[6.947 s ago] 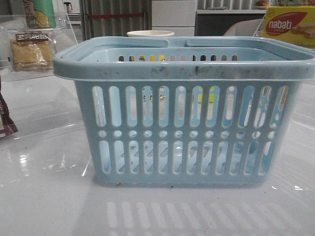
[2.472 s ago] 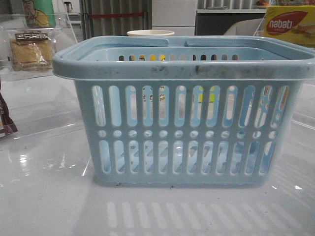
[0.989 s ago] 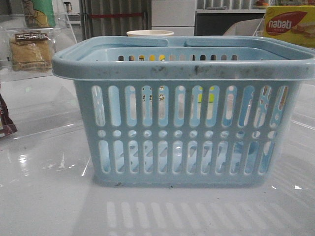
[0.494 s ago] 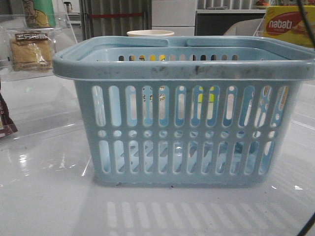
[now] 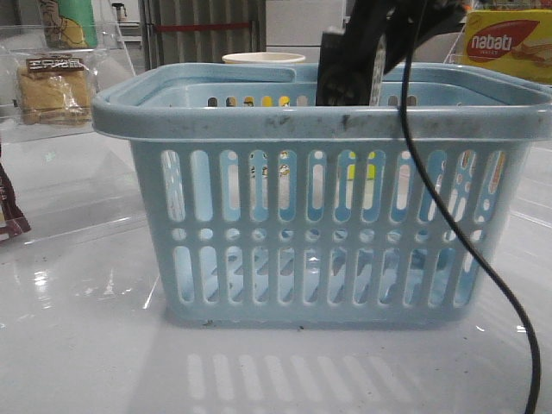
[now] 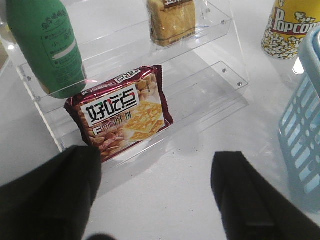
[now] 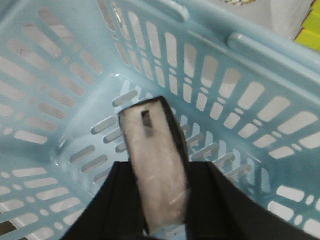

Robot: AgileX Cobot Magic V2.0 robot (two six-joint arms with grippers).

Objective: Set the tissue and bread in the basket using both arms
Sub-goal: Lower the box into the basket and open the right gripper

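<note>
Bread [image 5: 53, 90], tan-brown in a clear packet with a dark printed label strip whose characters are too small to read, stands on the upper step of a clear acrylic shelf [image 6: 210, 80] at the far left of the front view; in the left wrist view it [image 6: 171, 20] lies well beyond the left gripper [image 6: 155, 195]. Left gripper: fingers [image 6: 55, 195] spread wide apart, nothing between them, above the white table [image 5: 86, 345]. Ahead of these fingers, on the lower step, leans a dark red snack wrapper [image 6: 120, 112] printed with large white Chinese characters and a picture of crackers and peanuts. Beside it stands a green bottle [image 6: 47, 45] with a pale label band of fine, unreadable print. Beyond the shelf's end stands a yellow tub [image 6: 290, 27] reading "Popcorn" in part.

Basket [image 5: 319, 121], light blue with vertical slots and a row of round holes, fills the middle of the front view, its rim scuffed. Right gripper [image 7: 162, 220]: over the basket interior [image 7: 60, 115], fingers [image 7: 220, 205] clamped on the tissue [image 7: 157, 170], a flat pack with a pale face and dark edge, held on end between them above the basket floor. In the front view this gripper [image 5: 349, 82] reaches just inside the rim, a black cable [image 5: 466, 250] trailing from it. At far right stands a yellow-and-red box [image 5: 509, 43] lettered "nabati".
</note>
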